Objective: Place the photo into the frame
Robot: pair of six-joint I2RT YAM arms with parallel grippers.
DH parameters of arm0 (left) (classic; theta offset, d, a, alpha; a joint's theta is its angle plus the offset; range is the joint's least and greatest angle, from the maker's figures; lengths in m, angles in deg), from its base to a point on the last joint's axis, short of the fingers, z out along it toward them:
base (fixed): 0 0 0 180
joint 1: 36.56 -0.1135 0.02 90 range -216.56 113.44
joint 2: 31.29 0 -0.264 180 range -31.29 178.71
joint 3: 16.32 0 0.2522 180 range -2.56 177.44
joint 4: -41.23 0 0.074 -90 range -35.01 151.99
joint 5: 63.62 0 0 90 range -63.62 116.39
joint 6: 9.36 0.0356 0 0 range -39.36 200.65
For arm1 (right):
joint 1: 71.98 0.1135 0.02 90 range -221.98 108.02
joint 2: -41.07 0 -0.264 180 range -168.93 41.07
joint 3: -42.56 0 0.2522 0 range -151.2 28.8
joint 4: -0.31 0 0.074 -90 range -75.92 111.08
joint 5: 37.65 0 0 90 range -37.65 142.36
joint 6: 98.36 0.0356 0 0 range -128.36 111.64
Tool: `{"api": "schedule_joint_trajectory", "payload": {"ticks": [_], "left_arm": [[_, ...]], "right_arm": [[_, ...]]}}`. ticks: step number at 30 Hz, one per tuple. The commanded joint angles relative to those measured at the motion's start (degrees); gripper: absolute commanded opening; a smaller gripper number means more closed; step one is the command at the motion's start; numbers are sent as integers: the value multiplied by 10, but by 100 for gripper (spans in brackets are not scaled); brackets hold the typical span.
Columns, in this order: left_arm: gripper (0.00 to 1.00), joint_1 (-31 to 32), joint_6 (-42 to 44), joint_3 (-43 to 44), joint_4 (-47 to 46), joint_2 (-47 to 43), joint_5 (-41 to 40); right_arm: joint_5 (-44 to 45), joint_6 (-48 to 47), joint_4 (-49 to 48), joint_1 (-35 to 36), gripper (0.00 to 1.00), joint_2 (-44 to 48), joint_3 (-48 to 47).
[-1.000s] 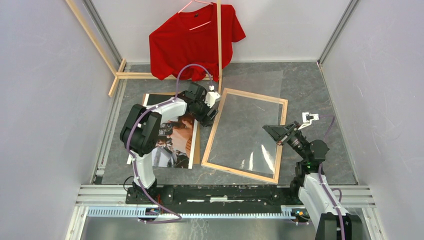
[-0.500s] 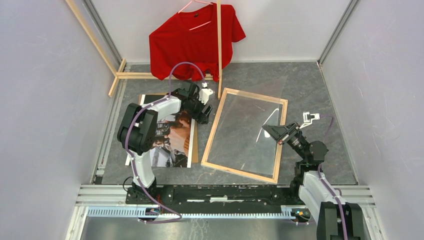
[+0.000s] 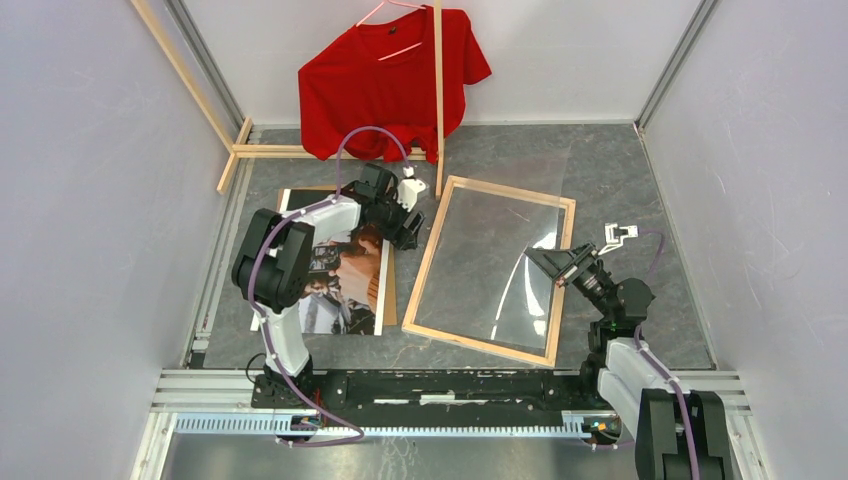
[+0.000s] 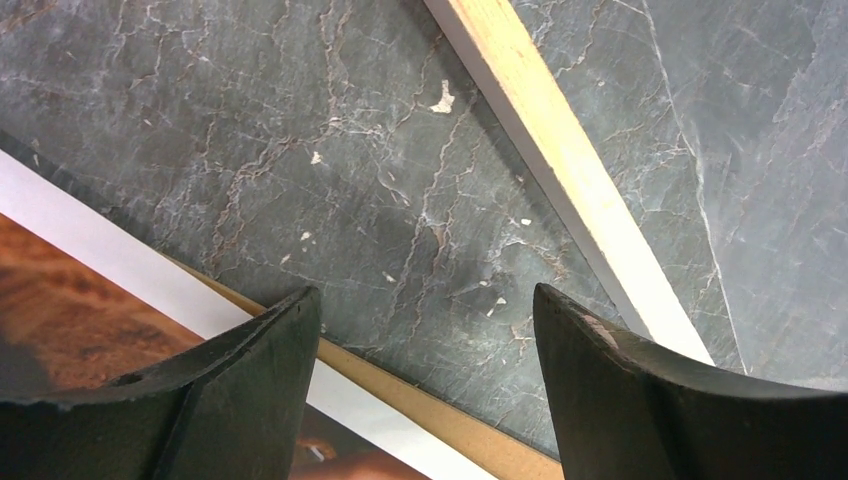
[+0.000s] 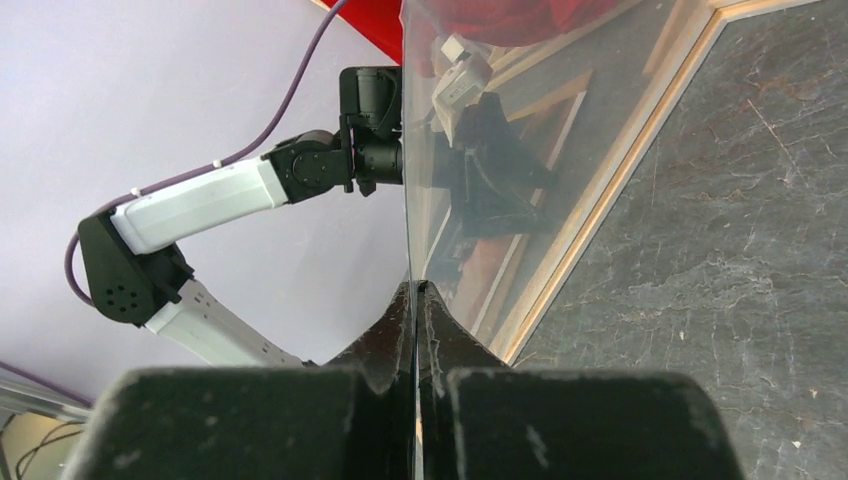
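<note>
Holding the clear pane (image 5: 520, 120) up off the frame (image 3: 425, 265) — the photo (image 3: 350, 290) is not yet picked up.
Your right pincer (image 5: 415, 300) is clenched on the pane's edge, tilting it above the frame. Your left pincer (image 4: 425, 330) hangs released over bare worktop (image 4: 350, 150), just beside the photo, which lies face up on a brown cardboard sheet (image 4: 430, 405) left of the frame. Next, by my judgement, you need a shallow pinch on that thin paper edge — without catching the cardboard.

The left arm (image 3: 275, 265) covers much of the photo's (image 3: 355, 290) upper left part.
</note>
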Motion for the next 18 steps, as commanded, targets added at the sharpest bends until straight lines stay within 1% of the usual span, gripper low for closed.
{"api": "schedule_joint_trajectory", "payload": {"ticks": [1, 9, 12, 18], "left_arm": [[83, 14, -30, -26, 1, -9, 18], [82, 26, -22, -32, -9, -5, -6], [82, 29, -23, -34, -11, -4, -6], [81, 26, -31, -17, 0, -9, -4]], "right_arm": [[18, 35, -61, 2, 0, -14, 56], [37, 59, -68, -2, 0, -24, 90], [32, 78, -79, -1, 0, -19, 78], [10, 84, -71, -2, 0, 19, 43]]}}
